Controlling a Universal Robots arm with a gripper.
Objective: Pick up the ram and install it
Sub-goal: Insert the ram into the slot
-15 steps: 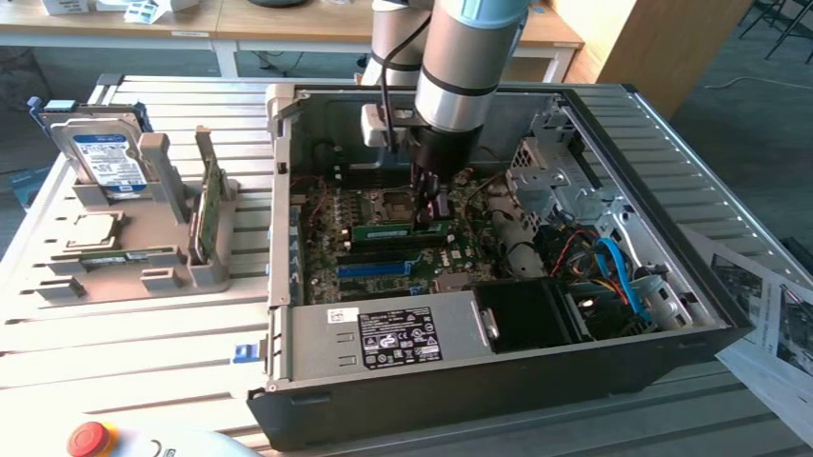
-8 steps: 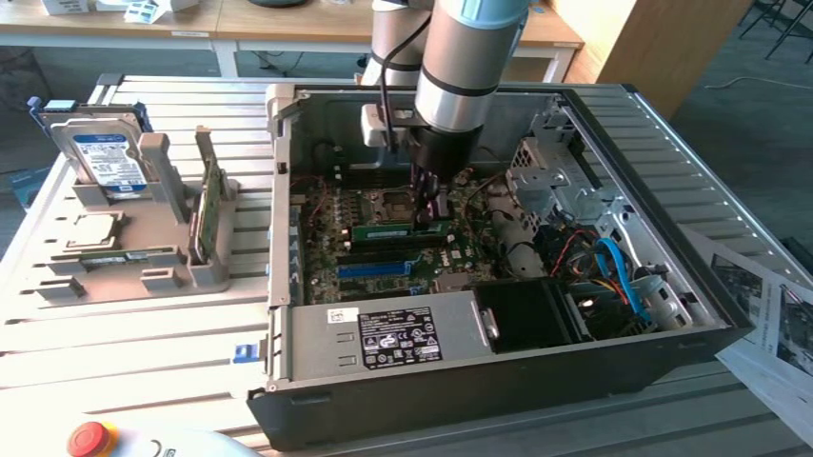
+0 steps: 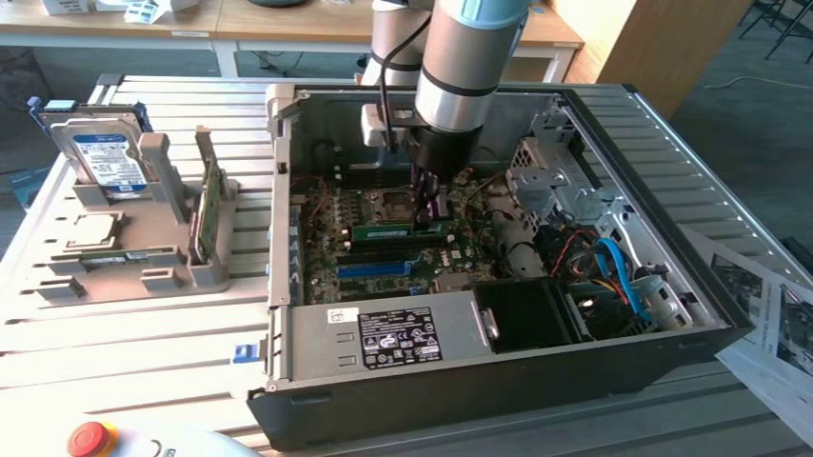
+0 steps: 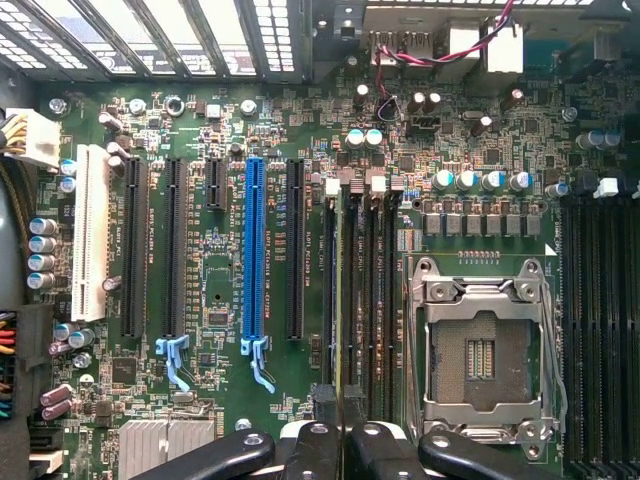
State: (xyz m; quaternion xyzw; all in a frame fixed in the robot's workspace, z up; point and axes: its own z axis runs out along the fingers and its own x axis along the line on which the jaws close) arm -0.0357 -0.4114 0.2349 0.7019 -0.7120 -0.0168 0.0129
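Slatted metal table (image 3: pixel 140 333) holds an open computer case (image 3: pixel 508 381). Inside, the gripper (image 3: pixel 427 214) is clamped on the ram (image 4: pixel 340 300), which stands on edge among the memory slots (image 4: pixel 372 300) beside the processor socket (image 4: pixel 480 350). Installation seems under way; seating it likely needs straight, even downward pressure.

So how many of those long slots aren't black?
2. The blue slot sits between black slots; the white slot lies near the board edge. Others may be hidden.
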